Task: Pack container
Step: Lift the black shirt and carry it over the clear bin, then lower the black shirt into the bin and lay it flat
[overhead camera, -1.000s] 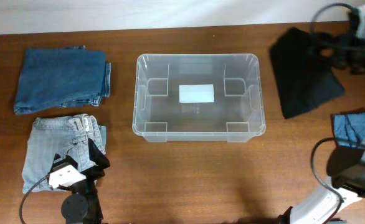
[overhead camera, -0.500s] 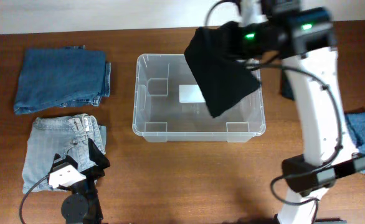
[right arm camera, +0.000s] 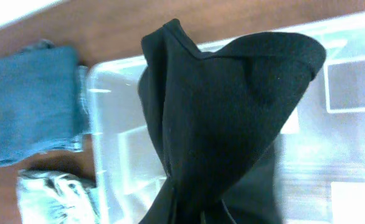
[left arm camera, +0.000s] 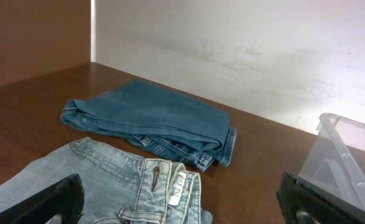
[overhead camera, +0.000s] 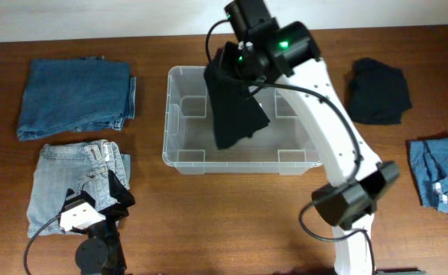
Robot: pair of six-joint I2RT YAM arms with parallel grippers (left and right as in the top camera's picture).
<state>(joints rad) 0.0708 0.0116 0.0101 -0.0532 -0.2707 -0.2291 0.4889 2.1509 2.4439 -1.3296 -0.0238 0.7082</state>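
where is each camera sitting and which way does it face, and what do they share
overhead: above the table, facing straight down on the container, dark jeans, light jeans; shows the right arm dangling a black cloth.
left wrist: low over the light jeans, facing the far wall; open left gripper frames the bottom corners.
right wrist: above the container, looking down along the black cloth; no fingers visible.
shared: all three show the container and both jeans.

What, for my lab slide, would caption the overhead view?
Right gripper hangs a black cloth garment over the clear rectangular plastic container; folded blue denim jeans lie on the wooden table.
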